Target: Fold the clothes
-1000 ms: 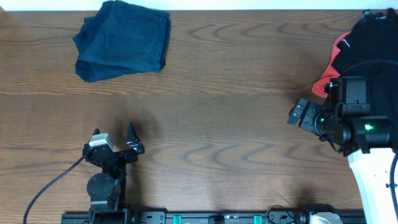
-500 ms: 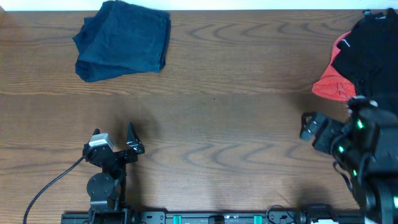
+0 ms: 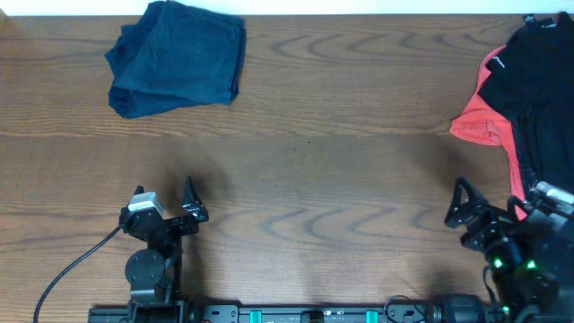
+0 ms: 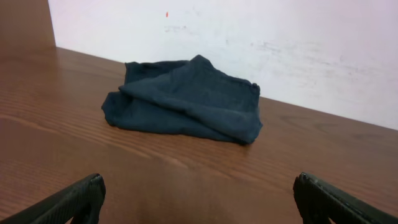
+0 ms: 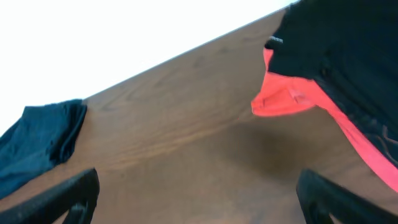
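A folded dark blue garment (image 3: 178, 58) lies at the table's far left; it also shows in the left wrist view (image 4: 186, 102) and at the left edge of the right wrist view (image 5: 38, 146). An unfolded pile of black cloth (image 3: 534, 67) with a red garment (image 3: 482, 124) lies at the far right edge, also in the right wrist view (image 5: 286, 96). My left gripper (image 3: 169, 211) is open and empty near the front left edge. My right gripper (image 3: 473, 215) is open and empty near the front right, below the pile.
The brown wooden table (image 3: 341, 170) runs to a white wall at the back. A black cable (image 3: 67, 269) trails from the left gripper to the front edge.
My right arm has drawn back from beside the black and red pile toward the front right edge. The left arm and both garments have not moved.
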Controlling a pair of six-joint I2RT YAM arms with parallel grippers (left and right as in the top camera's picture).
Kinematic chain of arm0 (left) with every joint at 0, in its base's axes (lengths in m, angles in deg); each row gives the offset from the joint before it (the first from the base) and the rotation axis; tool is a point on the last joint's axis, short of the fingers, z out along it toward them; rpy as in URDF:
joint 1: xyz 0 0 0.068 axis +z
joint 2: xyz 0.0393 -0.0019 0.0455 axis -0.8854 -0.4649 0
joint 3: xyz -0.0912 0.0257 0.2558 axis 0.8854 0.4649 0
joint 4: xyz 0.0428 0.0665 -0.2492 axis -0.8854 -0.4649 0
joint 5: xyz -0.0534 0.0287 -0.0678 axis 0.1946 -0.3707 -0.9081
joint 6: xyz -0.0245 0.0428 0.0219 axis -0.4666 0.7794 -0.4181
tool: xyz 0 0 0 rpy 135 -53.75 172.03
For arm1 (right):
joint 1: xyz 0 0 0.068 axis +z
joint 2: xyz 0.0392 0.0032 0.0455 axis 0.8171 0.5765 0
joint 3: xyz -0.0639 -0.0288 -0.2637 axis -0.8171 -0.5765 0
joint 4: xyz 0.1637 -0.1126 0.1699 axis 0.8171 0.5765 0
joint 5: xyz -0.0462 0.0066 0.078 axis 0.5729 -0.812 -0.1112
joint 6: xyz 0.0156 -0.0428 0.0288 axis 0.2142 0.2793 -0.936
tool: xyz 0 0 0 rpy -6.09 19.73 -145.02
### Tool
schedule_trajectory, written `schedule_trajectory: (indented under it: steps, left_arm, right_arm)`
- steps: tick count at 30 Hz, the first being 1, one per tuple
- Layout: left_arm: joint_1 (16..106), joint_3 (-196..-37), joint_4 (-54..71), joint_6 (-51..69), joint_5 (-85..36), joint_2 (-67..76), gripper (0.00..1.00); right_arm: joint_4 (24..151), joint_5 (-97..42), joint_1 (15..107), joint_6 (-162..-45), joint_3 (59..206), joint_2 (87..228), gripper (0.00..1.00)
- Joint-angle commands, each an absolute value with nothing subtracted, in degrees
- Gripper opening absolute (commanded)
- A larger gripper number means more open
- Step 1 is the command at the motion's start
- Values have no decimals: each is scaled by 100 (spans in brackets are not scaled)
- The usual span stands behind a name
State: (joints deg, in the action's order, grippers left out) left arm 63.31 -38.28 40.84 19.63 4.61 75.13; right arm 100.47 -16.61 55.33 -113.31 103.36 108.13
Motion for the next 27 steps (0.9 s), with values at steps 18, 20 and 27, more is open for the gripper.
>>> schedule_trajectory:
  steps: [18, 20, 27]
  left_arm:
    - [6322, -3717, 3857, 2015, 552, 7548, 98]
    - [6322, -3717, 3857, 2017, 552, 7548, 98]
    - [6322, -3717, 3857, 2017, 552, 7548, 98]
  right_arm:
    - [6017, -2421, 5483, -9567, 6469, 8736, 99]
    - [5717, -2417, 5478, -9565, 6314, 8741, 99]
    - [5077, -2292, 5474, -9502, 5881, 8741, 99]
